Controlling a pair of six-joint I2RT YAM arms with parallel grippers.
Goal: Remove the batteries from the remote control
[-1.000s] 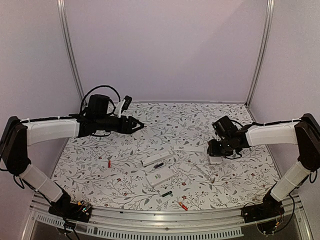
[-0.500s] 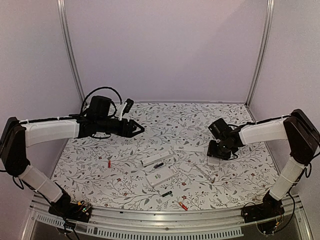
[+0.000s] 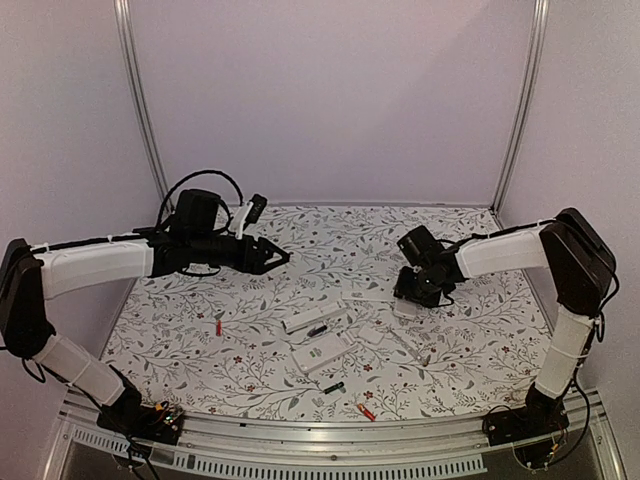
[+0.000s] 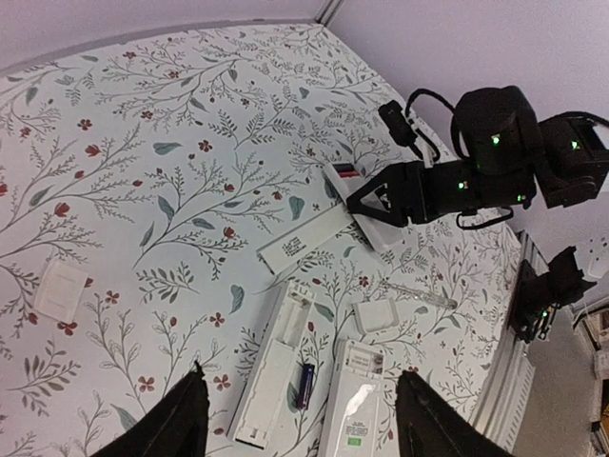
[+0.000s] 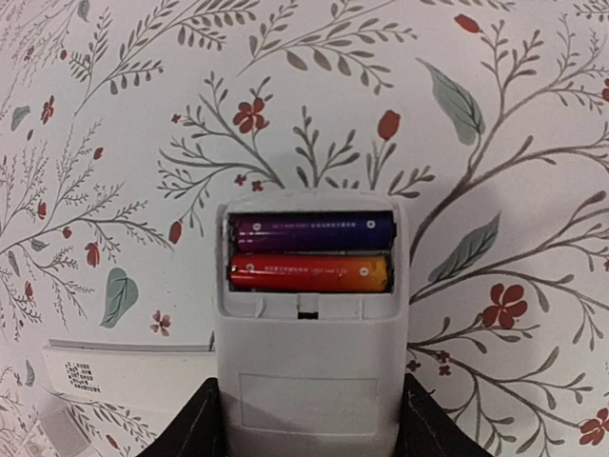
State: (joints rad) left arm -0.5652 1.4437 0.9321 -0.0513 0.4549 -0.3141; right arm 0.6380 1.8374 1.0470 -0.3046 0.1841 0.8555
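remote (image 5: 309,390) cut off at bottom edge, print on batteries (image 5: 309,271) unreadable

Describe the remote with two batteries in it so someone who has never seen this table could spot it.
On the right half of the floral table, the right pincer grips a white remote by its sides. Unlike the other remotes lying near the middle, its open compartment holds a purple battery right beside an orange-red battery.
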